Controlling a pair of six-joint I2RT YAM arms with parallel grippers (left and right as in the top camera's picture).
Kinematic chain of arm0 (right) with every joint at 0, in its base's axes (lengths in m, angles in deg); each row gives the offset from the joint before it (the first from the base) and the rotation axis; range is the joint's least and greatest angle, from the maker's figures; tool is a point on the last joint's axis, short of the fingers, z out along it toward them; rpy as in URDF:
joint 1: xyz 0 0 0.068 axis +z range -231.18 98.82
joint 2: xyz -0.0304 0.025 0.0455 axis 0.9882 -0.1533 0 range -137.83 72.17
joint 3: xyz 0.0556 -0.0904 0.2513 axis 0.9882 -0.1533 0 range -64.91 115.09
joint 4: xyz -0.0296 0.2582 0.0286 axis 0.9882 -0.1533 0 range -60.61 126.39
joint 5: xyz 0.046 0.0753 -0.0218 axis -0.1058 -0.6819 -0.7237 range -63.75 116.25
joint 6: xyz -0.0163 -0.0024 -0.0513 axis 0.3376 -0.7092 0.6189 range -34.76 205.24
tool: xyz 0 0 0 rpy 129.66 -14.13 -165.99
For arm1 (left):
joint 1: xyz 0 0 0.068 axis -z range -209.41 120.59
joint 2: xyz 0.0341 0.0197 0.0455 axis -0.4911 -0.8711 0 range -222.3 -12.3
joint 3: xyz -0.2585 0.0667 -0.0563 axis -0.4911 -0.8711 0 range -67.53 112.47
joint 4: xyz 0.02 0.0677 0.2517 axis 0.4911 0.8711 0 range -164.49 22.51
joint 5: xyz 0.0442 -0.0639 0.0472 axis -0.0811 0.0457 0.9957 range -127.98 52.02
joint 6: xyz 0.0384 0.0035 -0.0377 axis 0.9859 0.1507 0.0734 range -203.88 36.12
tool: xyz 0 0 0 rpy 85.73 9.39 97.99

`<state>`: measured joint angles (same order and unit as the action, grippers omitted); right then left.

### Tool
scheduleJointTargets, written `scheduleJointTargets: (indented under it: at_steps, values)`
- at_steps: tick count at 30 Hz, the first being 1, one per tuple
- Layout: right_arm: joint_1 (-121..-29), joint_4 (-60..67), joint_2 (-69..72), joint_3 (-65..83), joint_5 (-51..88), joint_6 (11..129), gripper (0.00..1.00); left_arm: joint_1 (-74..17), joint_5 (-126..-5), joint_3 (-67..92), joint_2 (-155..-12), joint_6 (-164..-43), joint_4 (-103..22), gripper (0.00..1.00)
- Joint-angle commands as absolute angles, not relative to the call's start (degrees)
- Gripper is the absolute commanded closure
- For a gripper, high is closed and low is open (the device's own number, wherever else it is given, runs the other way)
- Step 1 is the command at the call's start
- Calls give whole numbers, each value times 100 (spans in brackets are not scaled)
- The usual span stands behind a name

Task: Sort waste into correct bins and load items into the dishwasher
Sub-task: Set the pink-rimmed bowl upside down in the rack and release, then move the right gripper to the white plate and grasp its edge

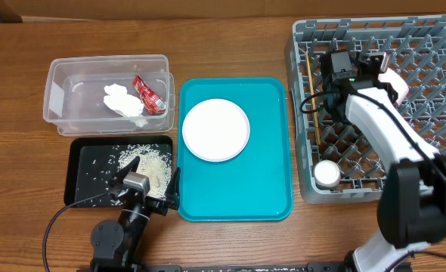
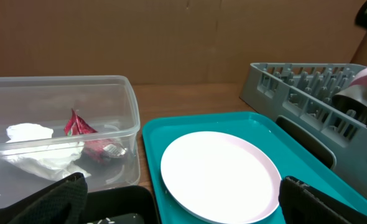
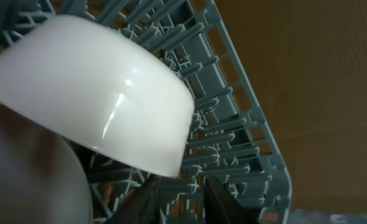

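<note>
One plate lies flat on the teal tray. One cup sits in the near-left corner of the rack, and one pair of chopsticks runs near-to-far along its left wall. Two bowls stand tilted in the pegs, largely hidden overhead but filling the right wrist view. The right fingers sit below the upper one's rim; I cannot tell whether they pinch it. One wrapper and one napkin lie in the tub. Rice lies in the black tray. The left fingers are spread wide, empty.
</note>
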<state>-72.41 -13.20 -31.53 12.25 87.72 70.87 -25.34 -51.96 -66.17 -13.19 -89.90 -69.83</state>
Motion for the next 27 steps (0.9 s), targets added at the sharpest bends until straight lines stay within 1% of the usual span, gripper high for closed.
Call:
scheduleJointTargets:
  at_steps: [1,5,8,10,12,13,14,15,16,18,21,24,27]
  values:
    - [-7044,-1396,-2307,1249,8156,6825,69,-2567,-5244,-6661,-1255,-9069,-7007,0]
    - [-6747,-1538,-1643,1254,7393,6825,65,-2567,-5244,-6661,-1255,-9069,-7007,0]
    - [-6410,-1779,-1199,1254,6593,6825,65,-2567,-5244,-6661,-1258,-9069,-7007,0]
    - [-6156,-1798,-1031,1254,5900,6838,62,-2567,-5244,-6661,-1255,-9069,-7007,0]
    - [-5905,-1772,-957,1254,4845,6993,55,-2567,-5244,-6661,-1258,-9069,-7007,0]
    - [-5776,-1746,-959,1254,4069,7118,46,-2567,-5244,-6661,-1255,-9069,-7007,0]
    - [-5682,-1720,-968,1240,3365,7196,40,-2567,-5244,-6661,-1255,-9069,-7007,0]
    - [-5601,-1652,-1007,1212,2716,7194,42,-2567,-5244,-6661,-1255,-9069,-7007,0]
    - [-5507,-1565,-1081,1181,2027,7192,48,-2567,-5244,-6661,-1255,-9066,-7007,0]
    - [-5311,-1414,-1309,1129,1225,7118,50,-2567,-5244,-6661,-1255,-9069,-7007,0]
    - [-4952,-1344,-1813,1118,1212,6818,50,-2567,-5244,-6661,-1258,-9069,-7007,0]
    - [-4710,-1263,-2498,1118,2137,6243,49,-2567,-5244,-6661,-1258,-9069,-7007,0]
    - [-4751,-1081,-3107,1118,2781,5623,49,-2567,-5244,-6661,-1255,-9069,-7004,0]
